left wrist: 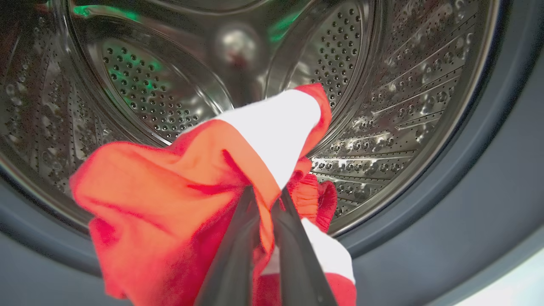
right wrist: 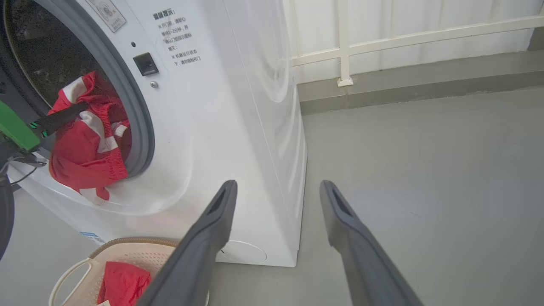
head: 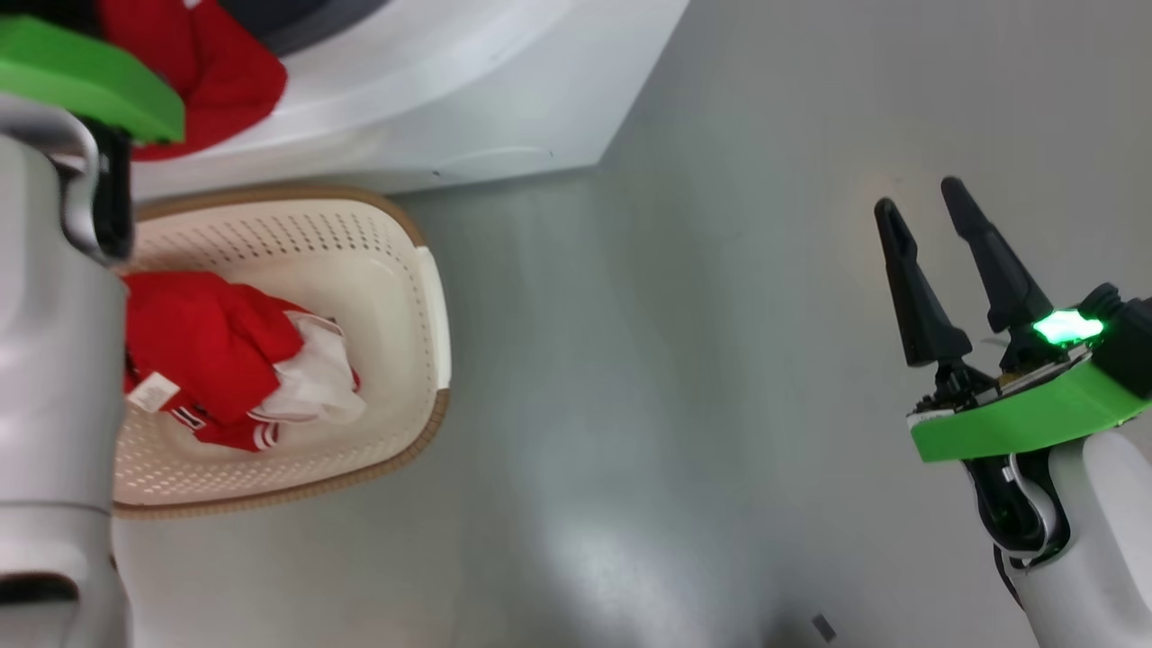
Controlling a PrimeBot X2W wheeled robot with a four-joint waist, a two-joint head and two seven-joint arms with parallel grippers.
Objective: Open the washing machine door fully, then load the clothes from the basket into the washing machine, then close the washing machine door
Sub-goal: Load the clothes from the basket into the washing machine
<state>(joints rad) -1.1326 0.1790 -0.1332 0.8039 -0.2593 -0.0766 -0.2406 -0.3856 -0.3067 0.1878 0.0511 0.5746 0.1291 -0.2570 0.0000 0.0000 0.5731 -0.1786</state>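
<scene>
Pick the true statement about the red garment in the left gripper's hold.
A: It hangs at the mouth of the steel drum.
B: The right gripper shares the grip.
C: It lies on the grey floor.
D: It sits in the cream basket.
A: the left gripper, fingers shut on the bright red and white fabric garment, holds it before the perforated steel drum of the white front-loading washing machine.

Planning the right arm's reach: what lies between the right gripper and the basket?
Bare grey floor, between right gripper and basket, in the head view.
</scene>
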